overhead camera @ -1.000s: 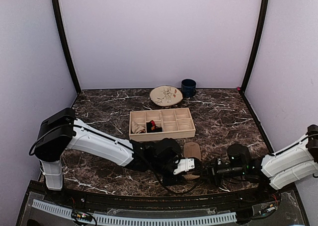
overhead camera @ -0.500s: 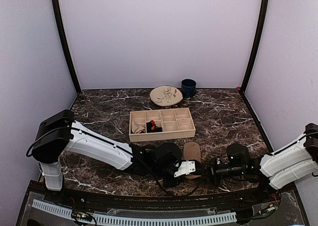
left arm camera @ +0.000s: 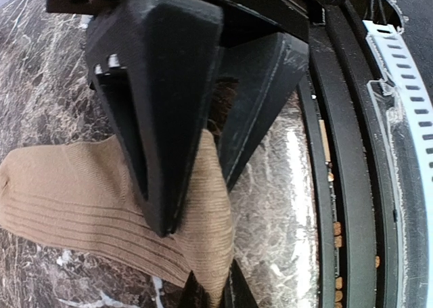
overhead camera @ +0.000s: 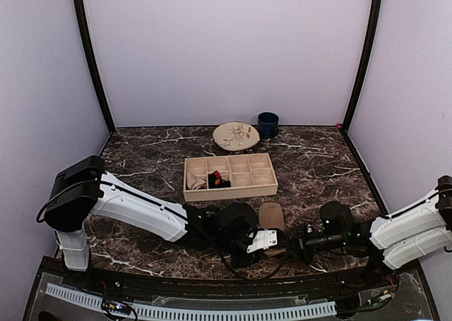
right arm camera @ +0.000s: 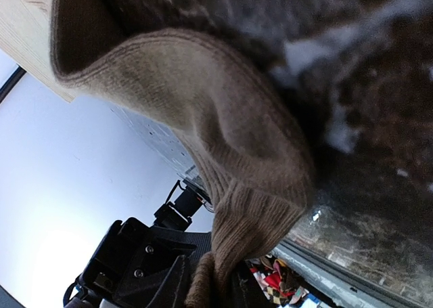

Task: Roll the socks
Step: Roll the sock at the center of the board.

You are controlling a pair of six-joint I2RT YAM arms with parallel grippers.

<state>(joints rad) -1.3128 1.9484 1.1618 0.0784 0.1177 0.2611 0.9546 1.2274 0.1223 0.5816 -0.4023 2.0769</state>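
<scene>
A: The fingers [left arm camera: 159, 139] of the left gripper [overhead camera: 265, 240], how do they stand?

B: Pressed together on the near end of the tan sock [overhead camera: 272, 215]. The wrist view shows ribbed cloth bunched between the two black pads.

A: And the right gripper [overhead camera: 298, 241]?

B: Low over the table, just beside that same end of the sock, facing the left one. Its own camera is filled with cloth, and its fingers are slightly apart.

A: Where does the sock lie?

B: On the dark marble table [overhead camera: 141, 159], near the front edge and about the middle. It stretches away from the grippers, and its far end is near the wooden tray [overhead camera: 229, 192].

A: The rest, big to small?

B: The tray sits mid-table, divided into compartments. Behind it is a cream plate [overhead camera: 236, 135], with a dark blue mug [overhead camera: 268, 125] just beside it on the right. Inside the tray, a beige sock [overhead camera: 197, 183] fills the near compartment at the left end, and a black and red sock [overhead camera: 218, 182] sits in the one next to it.
</scene>
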